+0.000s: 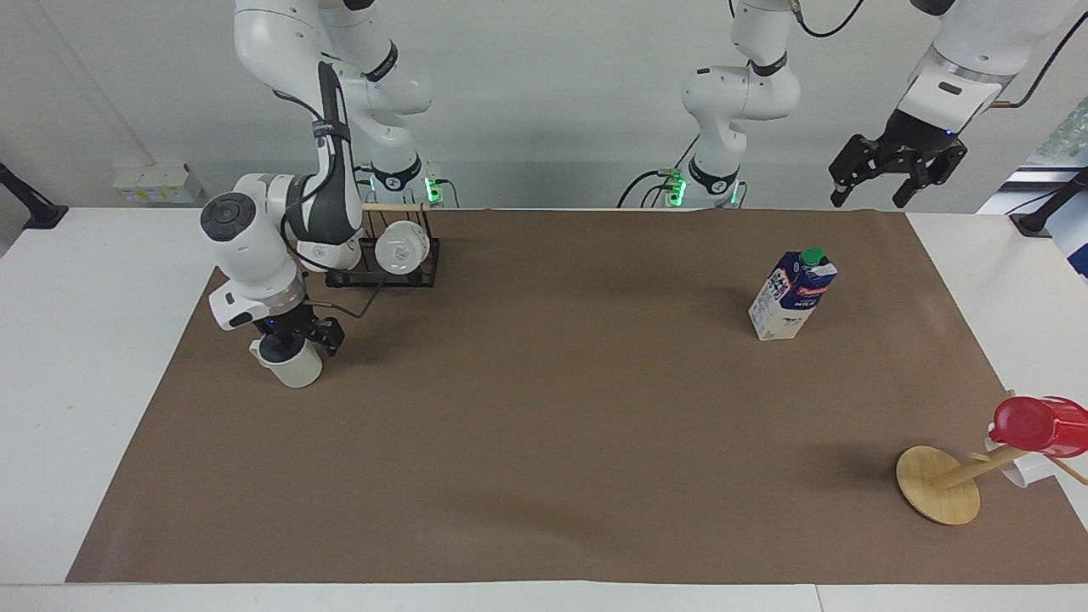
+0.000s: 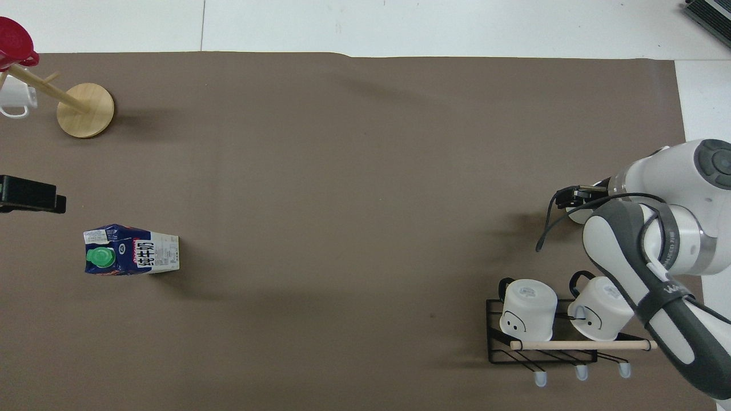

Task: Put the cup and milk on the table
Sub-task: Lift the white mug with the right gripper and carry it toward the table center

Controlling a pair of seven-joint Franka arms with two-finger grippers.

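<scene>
The off-white cup (image 1: pixel 295 371) stands upright on the brown paper at the right arm's end of the table (image 1: pixel 85 357). My right gripper (image 1: pixel 303 340) is half open, closing, and right over the cup, with one finger down inside the rim. In the overhead view the right gripper (image 2: pixel 573 195) and arm hide most of the cup (image 2: pixel 577 215). The milk (image 1: pixel 792 296) stands upright on the paper toward the left arm's end; it also shows in the overhead view (image 2: pixel 134 251). My left gripper (image 1: pixel 875 191) waits open, raised over that end's edge near the robots.
A black wire rack (image 1: pixel 387 268) with two white mugs stands nearer to the robots than the cup, close beside the right arm. A wooden mug tree (image 1: pixel 939 484) with a red cup (image 1: pixel 1041 425) stands at the left arm's end, farther from the robots than the milk.
</scene>
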